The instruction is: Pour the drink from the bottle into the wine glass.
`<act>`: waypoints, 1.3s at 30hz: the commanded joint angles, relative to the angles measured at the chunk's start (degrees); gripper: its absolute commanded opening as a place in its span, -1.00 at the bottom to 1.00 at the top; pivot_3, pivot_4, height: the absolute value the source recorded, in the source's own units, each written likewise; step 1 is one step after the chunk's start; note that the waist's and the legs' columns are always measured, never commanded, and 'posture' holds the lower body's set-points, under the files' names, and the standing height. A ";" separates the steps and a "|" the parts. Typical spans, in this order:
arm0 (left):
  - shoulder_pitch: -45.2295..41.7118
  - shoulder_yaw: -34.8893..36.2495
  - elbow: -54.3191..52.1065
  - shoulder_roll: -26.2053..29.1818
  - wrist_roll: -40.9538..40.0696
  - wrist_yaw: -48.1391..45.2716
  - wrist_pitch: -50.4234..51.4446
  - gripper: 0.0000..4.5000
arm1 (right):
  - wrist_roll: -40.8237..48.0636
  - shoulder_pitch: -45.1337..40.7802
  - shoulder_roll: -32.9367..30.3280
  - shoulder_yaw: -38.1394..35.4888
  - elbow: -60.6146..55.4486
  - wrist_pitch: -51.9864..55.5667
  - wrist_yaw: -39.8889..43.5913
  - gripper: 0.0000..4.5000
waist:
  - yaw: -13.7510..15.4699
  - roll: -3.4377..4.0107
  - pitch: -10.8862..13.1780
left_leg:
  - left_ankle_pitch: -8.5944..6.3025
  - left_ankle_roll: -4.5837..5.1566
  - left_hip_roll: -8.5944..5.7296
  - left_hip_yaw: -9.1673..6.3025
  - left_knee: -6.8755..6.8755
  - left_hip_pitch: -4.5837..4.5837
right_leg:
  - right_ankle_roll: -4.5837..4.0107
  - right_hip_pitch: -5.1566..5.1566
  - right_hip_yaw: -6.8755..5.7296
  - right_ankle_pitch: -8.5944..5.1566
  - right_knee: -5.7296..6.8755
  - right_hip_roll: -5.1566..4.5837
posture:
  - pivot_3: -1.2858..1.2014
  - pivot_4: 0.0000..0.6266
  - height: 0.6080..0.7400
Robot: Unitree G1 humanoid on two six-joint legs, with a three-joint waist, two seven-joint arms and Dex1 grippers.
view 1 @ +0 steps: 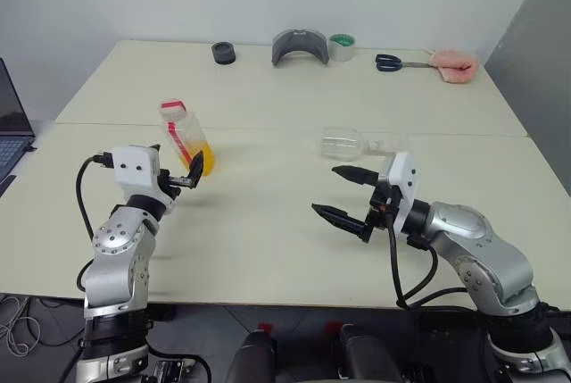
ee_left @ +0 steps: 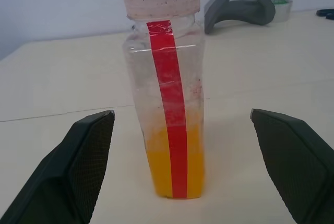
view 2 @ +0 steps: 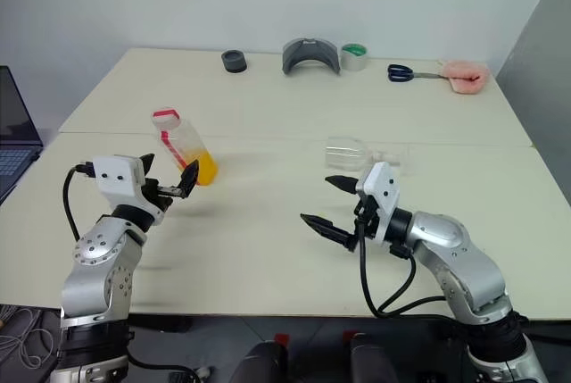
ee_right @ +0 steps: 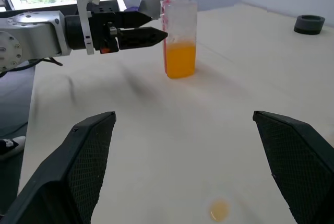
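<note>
The bottle (view 1: 183,129) stands on the table at the left. It is clear, with a red label strip and a red-and-white cap. The orange drink (view 1: 202,162) fills its lower part. My left gripper (view 1: 181,175) is open just in front of it. In the left wrist view the bottle (ee_left: 169,104) stands midway between the wide-apart fingers (ee_left: 86,156), untouched. The wine glass (view 1: 343,144) lies on its side right of centre, its stem pointing right. My right gripper (view 1: 337,194) hovers open and empty on the near side of the glass, pointing left.
Along the far edge are a black ring (view 1: 224,53), a grey curved piece (view 1: 300,46), a tape roll (view 1: 342,45), scissors (view 1: 391,62) and a pink object (view 1: 455,65). A laptop (view 1: 11,124) sits at far left. A small orange drop (ee_right: 219,209) marks the table.
</note>
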 commanded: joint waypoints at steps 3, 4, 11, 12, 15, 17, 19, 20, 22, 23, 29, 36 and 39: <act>-3.78 0.70 1.20 2.83 -0.29 -1.06 1.18 0.99 | 2.03 -2.30 0.85 -1.39 -1.27 1.56 -0.85 1.00 | -0.05 0.00 0.00 | 0.00 0.00 0.00 0.00 0.00 0.00 | 0.00 0.00 0.00 0.00 0.00 0.00 | 0.03 -0.52 1.00; -4.56 0.60 2.16 3.32 -0.27 -1.51 1.11 0.99 | 2.10 -2.60 1.03 -1.28 -1.17 1.79 -1.01 1.00 | -0.05 0.00 0.00 | 0.00 0.00 0.01 0.00 0.00 0.01 | 0.00 0.00 0.00 0.00 0.00 0.00 | 0.03 -0.52 1.00; -10.63 0.37 9.03 4.35 -1.59 -4.22 1.40 0.99 | 1.66 -4.69 1.77 -0.94 -0.03 2.68 -1.69 1.00 | -0.03 0.00 0.00 | 0.00 0.00 -0.01 0.00 0.00 -0.01 | 0.00 -0.02 -0.01 0.00 0.00 0.00 | 0.03 -0.52 1.00; -11.63 0.04 10.28 4.47 -1.38 -4.60 1.36 0.99 | 1.11 -5.09 1.74 -0.79 0.17 2.67 -1.97 1.00 | -0.04 0.00 0.00 | 0.00 -0.01 0.00 -0.01 0.00 -0.01 | 0.00 -0.02 -0.02 0.00 0.00 0.00 | 0.03 -0.52 1.00; -14.28 -0.90 13.80 4.82 -0.18 -5.34 0.50 0.99 | 0.36 -5.86 1.77 -0.61 0.67 2.56 -2.21 1.00 | -0.03 0.00 0.00 | 0.01 -0.01 -0.01 -0.03 0.00 -0.02 | 0.00 -0.03 -0.04 0.00 0.01 0.00 | 0.03 -0.52 1.00; -15.53 -1.16 15.50 4.79 0.21 -5.73 -0.17 0.99 | 0.14 -5.95 1.76 -0.61 0.85 2.44 -2.06 1.00 | -0.03 0.00 0.00 | 0.01 -0.01 -0.02 -0.02 0.01 -0.03 | 0.00 -0.03 -0.04 0.00 0.01 0.00 | 0.03 -0.52 1.00; -16.57 -1.36 16.99 4.79 0.68 -5.69 -0.91 0.99 | -0.10 -6.01 1.81 -0.59 0.93 2.37 -2.01 1.00 | -0.05 0.00 0.00 | 0.01 -0.01 -0.01 -0.02 0.01 -0.04 | 0.00 -0.04 -0.02 0.00 0.01 -0.01 | 0.03 -0.52 1.00; -17.00 -1.52 17.69 4.78 0.86 -5.76 -1.36 0.99 | -0.22 -6.01 1.86 -0.55 1.01 2.28 -1.99 1.00 | -0.05 0.00 0.00 | 0.01 -0.01 -0.01 -0.02 0.01 -0.04 | 0.00 -0.06 -0.03 0.00 0.01 -0.01 | 0.03 -0.52 1.00; -17.79 -1.82 18.99 4.70 1.25 -5.76 -2.11 0.99 | -0.34 -6.00 1.93 -0.46 1.10 2.21 -2.00 1.00 | -0.06 0.00 0.00 | 0.01 -0.01 -0.01 -0.02 0.01 -0.05 | 0.00 -0.07 -0.03 0.00 0.01 -0.01 | 0.03 -0.52 1.00; -18.30 -2.09 19.76 4.65 1.49 -5.89 -2.56 0.99 | -0.40 -5.97 1.96 -0.35 1.09 2.22 -2.00 1.00 | -0.07 0.00 0.00 | 0.01 -0.01 -0.01 -0.02 0.01 -0.05 | 0.00 -0.07 -0.03 0.00 0.01 -0.01 | 0.03 -0.52 1.00; -20.33 -2.82 23.11 4.75 2.69 -6.39 -5.01 0.99 | -0.50 -5.86 1.76 -0.36 0.97 2.28 -1.79 1.00 | -0.07 0.00 0.00 | 0.01 -0.01 -0.01 -0.04 0.02 -0.07 | 0.00 -0.08 -0.04 0.00 0.01 -0.02 | 0.03 -0.52 1.00; -21.81 -2.32 25.79 5.36 2.60 -7.21 -6.19 0.99 | -0.94 -5.91 1.70 -0.21 1.21 2.05 -1.38 1.00 | -0.08 0.00 0.00 | 0.01 -0.01 -0.02 -0.04 0.02 -0.07 | 0.00 -0.08 -0.04 0.00 0.02 -0.01 | 0.03 -0.52 1.00; -22.22 -2.31 26.97 5.75 2.57 -7.70 -6.51 0.99 | -1.12 -5.93 1.80 -0.18 1.29 1.96 -1.32 1.00 | -0.08 0.00 0.00 | 0.01 -0.01 -0.01 -0.04 0.02 -0.08 | 0.00 -0.09 -0.04 0.00 0.02 -0.01 | 0.03 -0.52 1.00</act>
